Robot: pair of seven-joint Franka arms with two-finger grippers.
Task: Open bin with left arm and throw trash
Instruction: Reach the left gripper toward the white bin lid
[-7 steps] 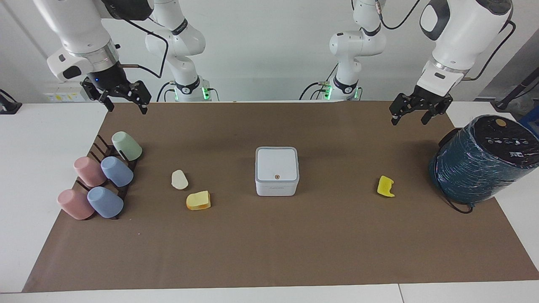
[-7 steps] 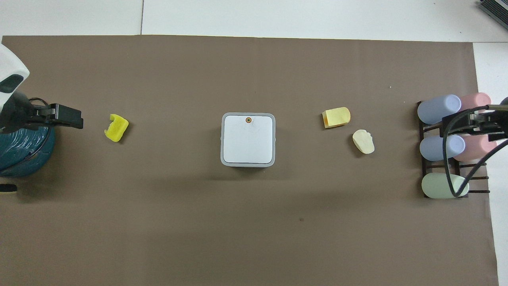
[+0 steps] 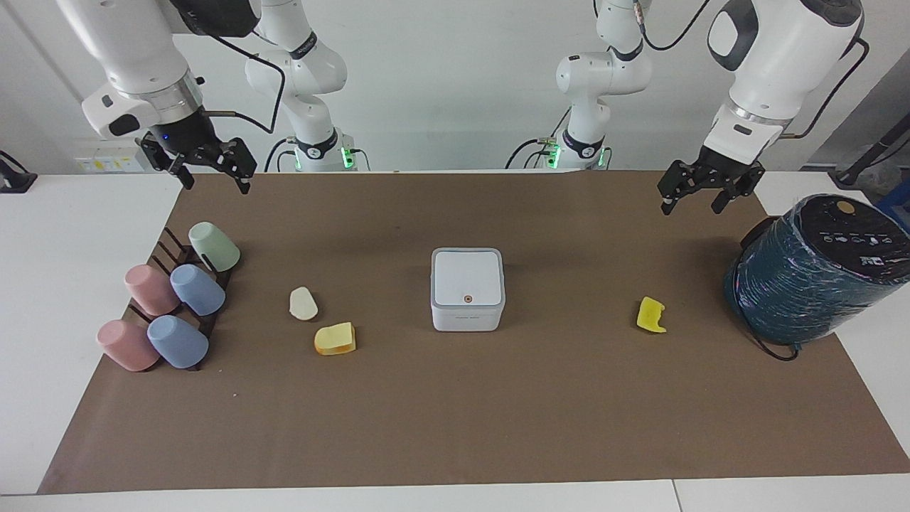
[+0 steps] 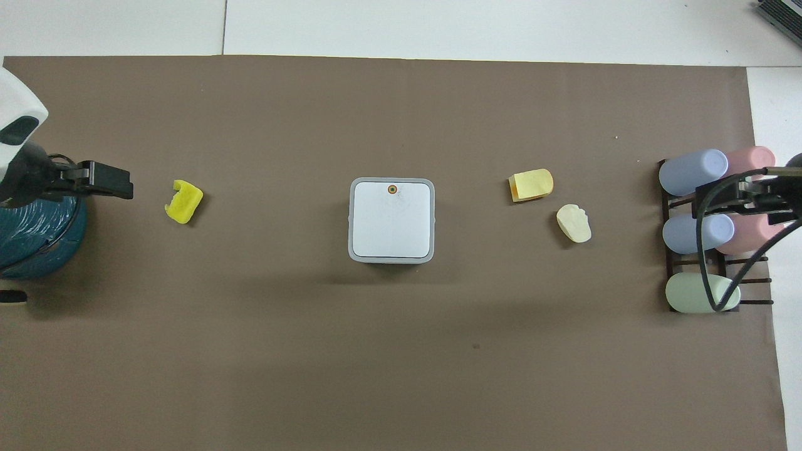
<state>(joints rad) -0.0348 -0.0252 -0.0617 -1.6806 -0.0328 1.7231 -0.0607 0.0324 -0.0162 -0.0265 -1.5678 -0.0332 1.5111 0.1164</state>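
Observation:
The white square bin (image 3: 468,288) stands mid-mat with its grey-edged lid shut and an orange button (image 3: 468,299) on top; it also shows in the overhead view (image 4: 391,219). The cream lump (image 3: 303,304) and the yellow-orange wedge (image 3: 335,338) lie toward the right arm's end. The bright yellow scrap (image 3: 652,314) lies toward the left arm's end. My left gripper (image 3: 692,201) hangs open and empty above the mat, between the scrap and the teal cylinder. My right gripper (image 3: 215,179) hangs open and empty above the cup rack's end of the mat.
A large dark teal cylinder (image 3: 817,270) with a black top lies at the left arm's end. A dark rack (image 3: 160,249) with pink, blue and green cups (image 3: 197,289) sits at the right arm's end. A brown mat (image 3: 455,412) covers the table.
Both grippers have shifted only slightly in the air. The bin and the trash pieces have not moved.

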